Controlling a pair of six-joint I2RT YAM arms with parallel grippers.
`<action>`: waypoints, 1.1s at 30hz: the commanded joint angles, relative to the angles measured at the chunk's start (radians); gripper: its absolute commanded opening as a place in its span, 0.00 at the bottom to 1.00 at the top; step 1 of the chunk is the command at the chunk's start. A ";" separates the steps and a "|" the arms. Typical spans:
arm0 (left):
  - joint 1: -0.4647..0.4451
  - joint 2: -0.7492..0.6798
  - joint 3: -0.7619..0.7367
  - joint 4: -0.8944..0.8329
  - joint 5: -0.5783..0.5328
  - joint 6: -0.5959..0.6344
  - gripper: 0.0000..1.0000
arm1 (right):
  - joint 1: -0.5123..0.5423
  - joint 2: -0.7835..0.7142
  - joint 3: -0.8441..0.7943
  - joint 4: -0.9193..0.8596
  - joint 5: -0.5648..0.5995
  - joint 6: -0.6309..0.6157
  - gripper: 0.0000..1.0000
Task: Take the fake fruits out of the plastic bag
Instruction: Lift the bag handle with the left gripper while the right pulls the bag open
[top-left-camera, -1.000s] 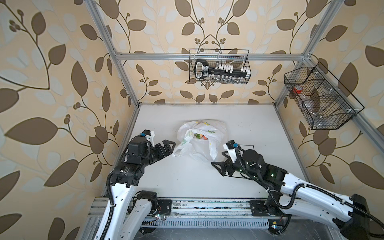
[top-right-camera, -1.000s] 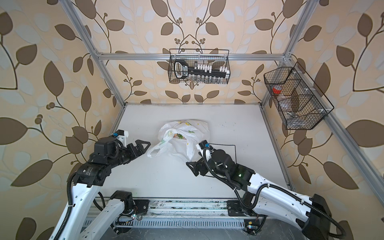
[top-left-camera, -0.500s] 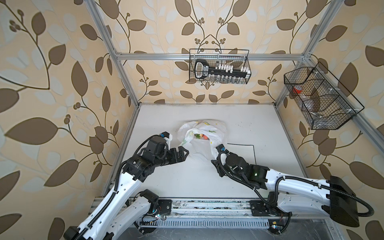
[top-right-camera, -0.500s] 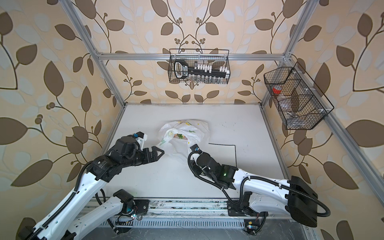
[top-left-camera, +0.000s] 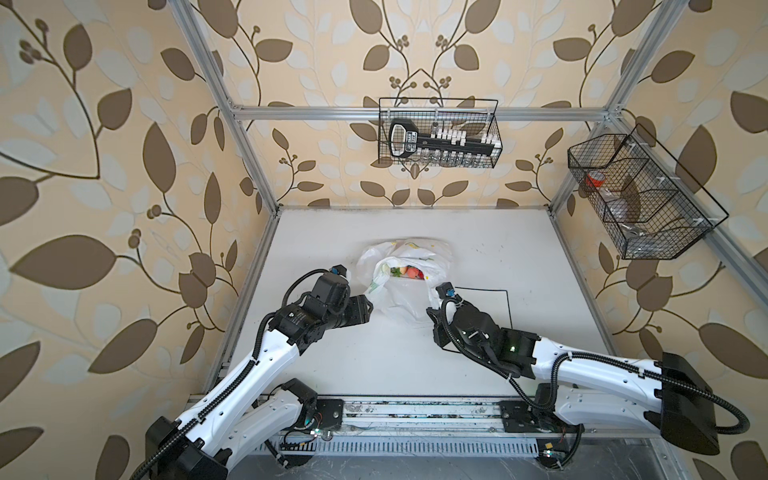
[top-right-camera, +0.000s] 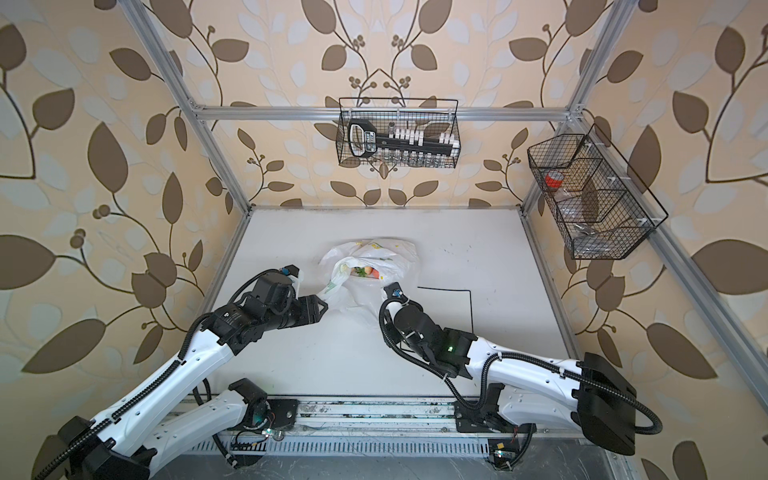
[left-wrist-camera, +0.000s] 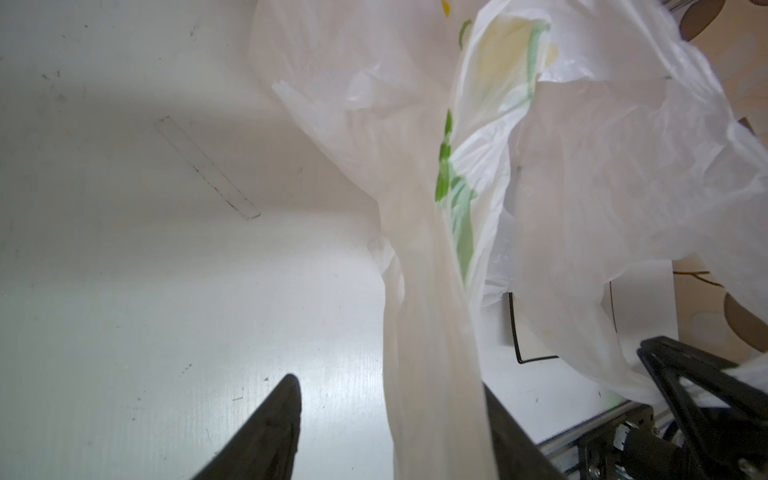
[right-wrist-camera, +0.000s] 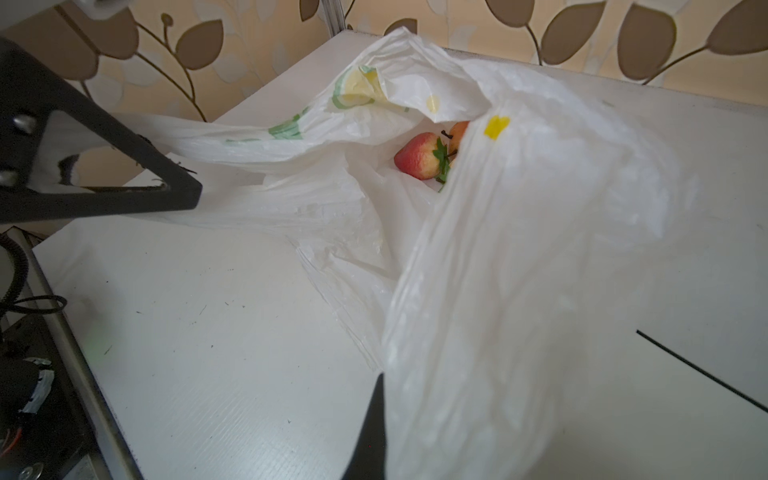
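The plastic bag (top-left-camera: 399, 303) (top-right-camera: 361, 301) lies mid-table, its mouth spread toward the arms. Inside the mouth show fake fruits (top-left-camera: 409, 272) (top-right-camera: 365, 272); the right wrist view gives a red strawberry (right-wrist-camera: 419, 158) and a stemmed apple (right-wrist-camera: 457, 133) behind it. My left gripper (top-left-camera: 368, 305) (left-wrist-camera: 388, 384) is open around the bag's left handle (left-wrist-camera: 432, 332), which lies against one finger while the other stands apart. My right gripper (top-left-camera: 430, 316) (right-wrist-camera: 399, 399) is shut on the bag's right handle; plastic hides one finger.
A black outlined square (top-left-camera: 498, 307) is drawn on the white table (top-left-camera: 374, 365), right of the bag. A wire basket (top-left-camera: 438, 133) hangs on the back wall and another (top-left-camera: 640, 195) on the right wall. The left gripper's finger (right-wrist-camera: 166, 191) shows in the right wrist view.
Both arms have moved in to the bag's handles. The right gripper has shut on its handle, the left jaws have narrowed around theirs, and the bag's mouth is pulled wider.
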 joint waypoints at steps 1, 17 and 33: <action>-0.010 0.006 -0.012 0.070 0.016 0.048 0.54 | -0.012 0.002 0.049 0.036 0.010 -0.005 0.00; -0.009 -0.082 0.012 0.034 0.027 0.085 0.00 | -0.279 0.158 0.232 0.111 -0.075 -0.094 0.01; -0.009 -0.172 0.061 -0.100 0.027 0.089 0.00 | -0.317 0.353 0.382 0.138 -0.054 -0.192 0.08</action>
